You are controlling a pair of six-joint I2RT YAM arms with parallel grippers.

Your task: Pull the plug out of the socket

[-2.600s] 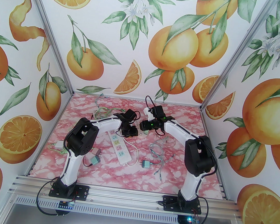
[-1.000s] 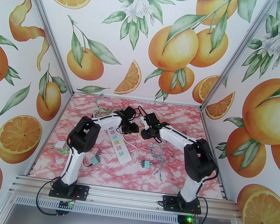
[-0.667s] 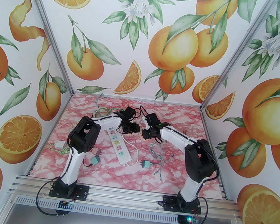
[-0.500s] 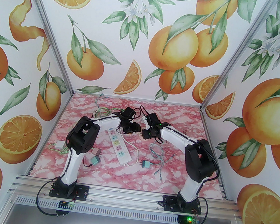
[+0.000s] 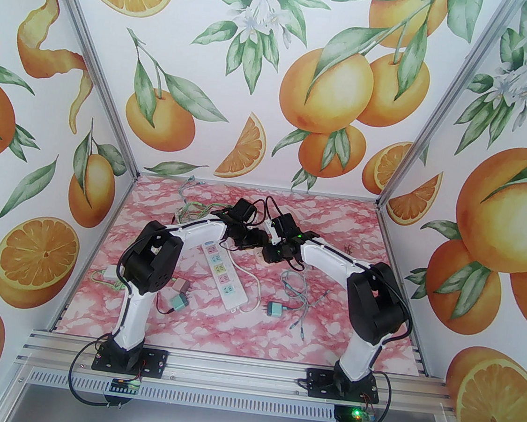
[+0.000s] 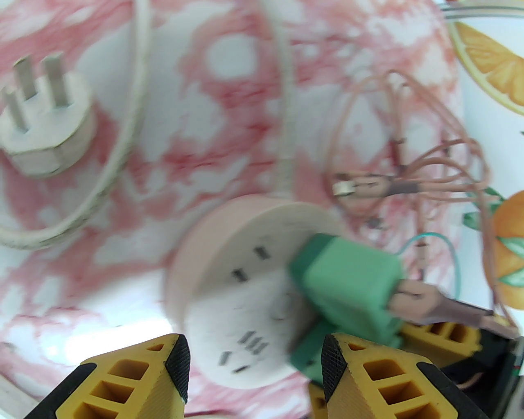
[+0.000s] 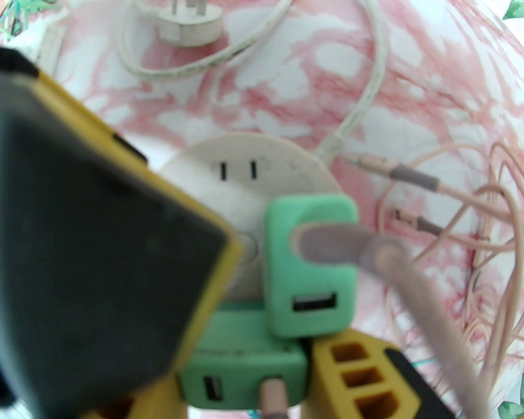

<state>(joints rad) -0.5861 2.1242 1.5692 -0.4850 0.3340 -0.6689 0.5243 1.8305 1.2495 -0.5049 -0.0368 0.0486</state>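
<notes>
Left gripper (image 6: 254, 360): fingers apart, straddling the near edge of the round socket (image 6: 241, 262), probably to brace it against the pull.
Right gripper (image 7: 245, 368): flanked the lower green plug (image 7: 241, 356); whether it was clamped could not be told.
Socket contents: lower plug and upper green plug (image 7: 311, 266), both apparently seated; several slots free.
Nearby: loose white plug (image 6: 45, 122).

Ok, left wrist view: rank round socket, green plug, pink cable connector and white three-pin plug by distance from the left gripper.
1. round socket, between the fingers of the left gripper; green plug, right: too close to call.
2. pink cable connector, upper right.
3. white three-pin plug, upper left.
</notes>
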